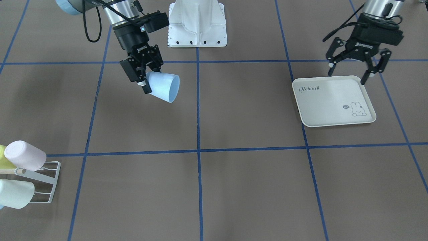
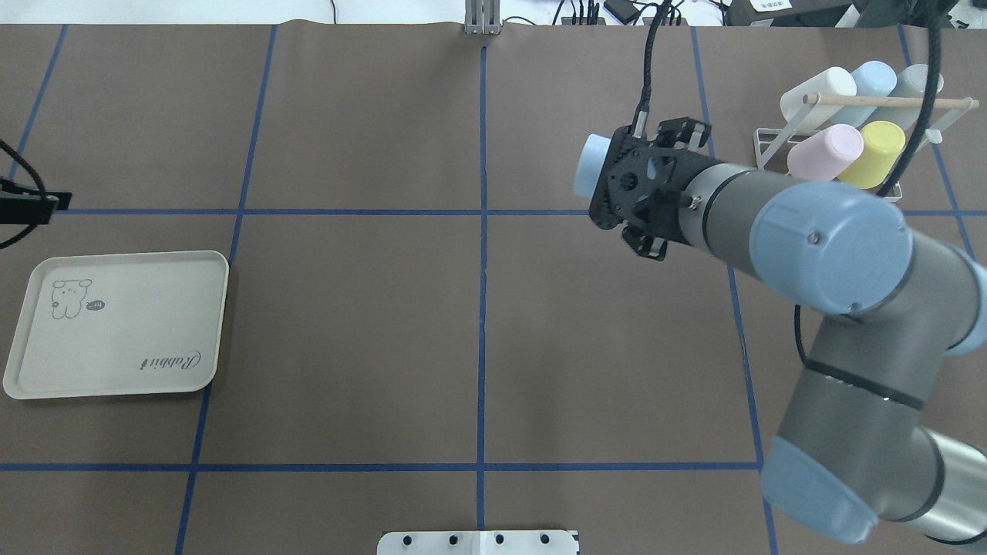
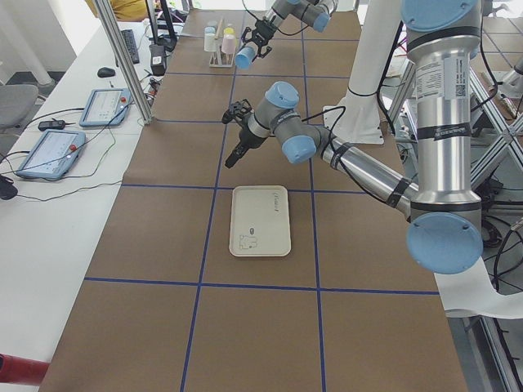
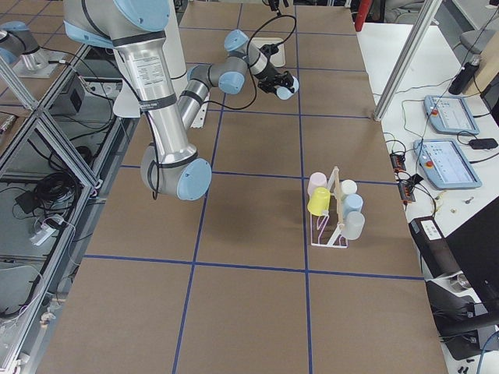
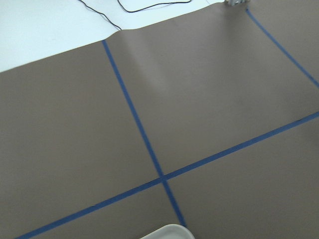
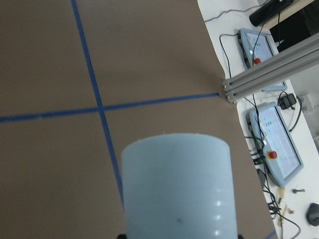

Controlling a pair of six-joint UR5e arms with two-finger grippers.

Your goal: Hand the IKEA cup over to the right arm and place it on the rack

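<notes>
The light-blue IKEA cup point(image 1: 164, 87) hangs tilted above the table, its mouth toward the table's centre, and my right gripper point(image 1: 142, 83) is shut on its base end. The overhead view shows the cup point(image 2: 592, 166) sticking out beyond the right gripper point(image 2: 644, 193), left of the rack. The right wrist view shows the cup point(image 6: 177, 189) at its lower middle. The white wire rack point(image 2: 771, 146) with its wooden dowel stands at the far right and carries several pastel cups. My left gripper point(image 1: 347, 76) hovers open and empty over the far edge of the cream tray.
The cream rabbit-printed tray point(image 1: 334, 100) lies bare on the left arm's side. A pink cup point(image 1: 26, 155) and others sit on the rack's point(image 1: 50, 180) prongs. The white robot base point(image 1: 197, 23) stands at the table's middle edge. Blue tape lines cross the brown table.
</notes>
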